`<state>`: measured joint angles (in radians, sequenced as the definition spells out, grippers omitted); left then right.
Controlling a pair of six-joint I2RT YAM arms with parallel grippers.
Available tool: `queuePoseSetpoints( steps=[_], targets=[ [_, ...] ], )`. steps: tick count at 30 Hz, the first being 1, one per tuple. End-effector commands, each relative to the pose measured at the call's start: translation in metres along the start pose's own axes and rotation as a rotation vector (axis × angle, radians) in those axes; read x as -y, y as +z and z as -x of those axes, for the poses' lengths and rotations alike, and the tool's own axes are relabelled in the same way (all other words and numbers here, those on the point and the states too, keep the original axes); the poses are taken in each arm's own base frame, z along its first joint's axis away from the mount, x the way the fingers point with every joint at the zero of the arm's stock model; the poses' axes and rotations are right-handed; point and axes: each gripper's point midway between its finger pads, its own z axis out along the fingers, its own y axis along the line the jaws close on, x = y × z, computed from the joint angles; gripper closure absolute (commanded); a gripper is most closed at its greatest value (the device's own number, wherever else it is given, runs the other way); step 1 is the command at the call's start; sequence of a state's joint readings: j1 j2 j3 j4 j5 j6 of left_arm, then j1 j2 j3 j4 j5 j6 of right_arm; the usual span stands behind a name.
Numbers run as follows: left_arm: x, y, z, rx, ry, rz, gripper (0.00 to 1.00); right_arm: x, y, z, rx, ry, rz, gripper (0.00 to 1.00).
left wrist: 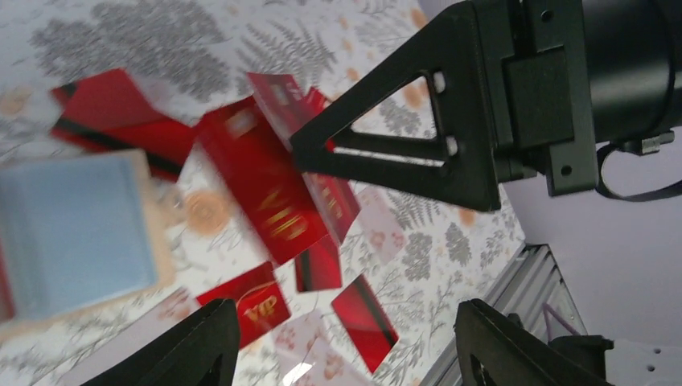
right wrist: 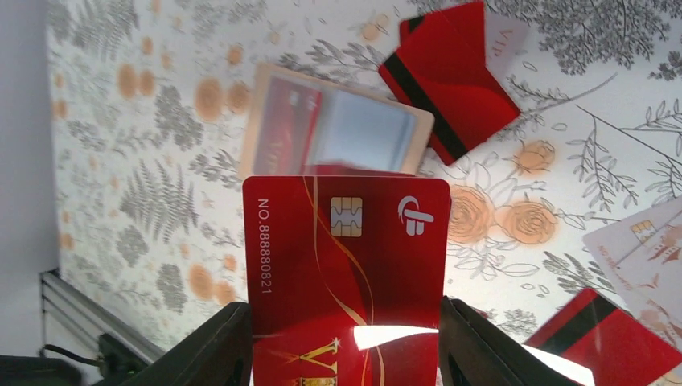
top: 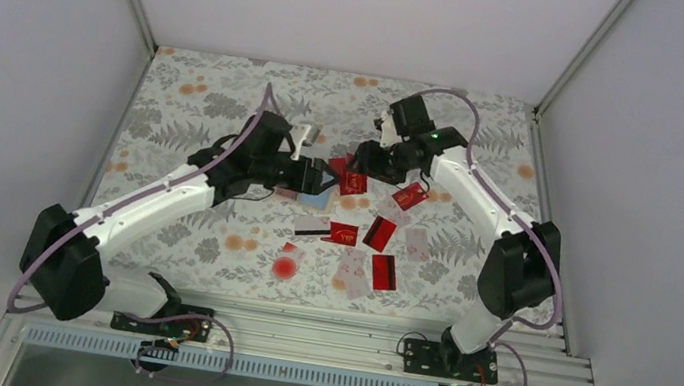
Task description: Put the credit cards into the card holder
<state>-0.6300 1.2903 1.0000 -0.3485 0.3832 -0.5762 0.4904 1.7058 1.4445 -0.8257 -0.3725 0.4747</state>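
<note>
Here the right pincer (right wrist: 346,354) grips a red card (right wrist: 346,241) by its edges above the counter (right wrist: 104,161). Just past its tips lies the card holder (right wrist: 362,129), open. The left pincer (left wrist: 346,354) stands wide, holding nothing, with loose cards (left wrist: 366,322) beneath it.

The top external camera sits high behind the arm bases (top: 163,321) at 6 o'clock, facing down over the whole floral table (top: 177,119). The left wrist camera is close, rolled, looking obliquely across scattered credit cards (left wrist: 253,305). The right wrist camera looks almost straight down past a held red VIP card (right wrist: 346,273). Both wrist views share the open card holder (right wrist: 338,121)
</note>
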Motion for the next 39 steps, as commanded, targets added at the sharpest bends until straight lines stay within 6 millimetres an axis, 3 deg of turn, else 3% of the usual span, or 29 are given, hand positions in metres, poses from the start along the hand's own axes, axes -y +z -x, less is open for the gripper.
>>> queuePoseSetpoints(
  steps=[1,3,7,13,17,21,25,29,34,39],
  targets=[
    [0.030,0.013,0.026,0.045,0.008,-0.088,0.36,-0.026,-0.025,0.017,0.070,0.027,0.081,0.48],
    [0.031,0.020,0.031,0.043,0.008,-0.080,0.42,-0.035,-0.040,0.019,0.100,0.014,0.102,0.49],
    [0.028,0.031,0.037,0.036,-0.001,-0.042,0.50,-0.041,-0.049,0.021,0.119,0.014,0.119,0.49],
    [0.019,0.031,0.034,0.035,-0.007,-0.001,0.51,-0.042,-0.054,0.021,0.128,0.004,0.119,0.49],
    [-0.004,0.019,0.020,0.034,0.009,0.108,0.50,-0.031,-0.034,0.000,0.058,-0.027,0.103,0.44],
    [-0.043,0.004,-0.011,-0.017,-0.011,0.272,0.46,-0.013,-0.003,-0.024,0.010,-0.077,0.000,0.36],
    [-0.073,-0.016,-0.040,-0.033,-0.056,0.395,0.36,-0.014,0.034,-0.045,-0.040,-0.195,-0.086,0.21],
    [-0.084,-0.013,-0.058,-0.056,-0.094,0.397,0.36,-0.024,0.063,-0.052,-0.079,-0.274,-0.039,0.17],
    [-0.096,0.001,-0.061,-0.077,-0.114,0.394,0.52,-0.041,0.082,-0.049,-0.108,-0.360,0.090,0.17],
    [-0.120,0.023,-0.067,-0.161,-0.164,0.406,0.70,-0.035,0.088,-0.037,-0.126,-0.333,0.195,0.18]
  ],
)
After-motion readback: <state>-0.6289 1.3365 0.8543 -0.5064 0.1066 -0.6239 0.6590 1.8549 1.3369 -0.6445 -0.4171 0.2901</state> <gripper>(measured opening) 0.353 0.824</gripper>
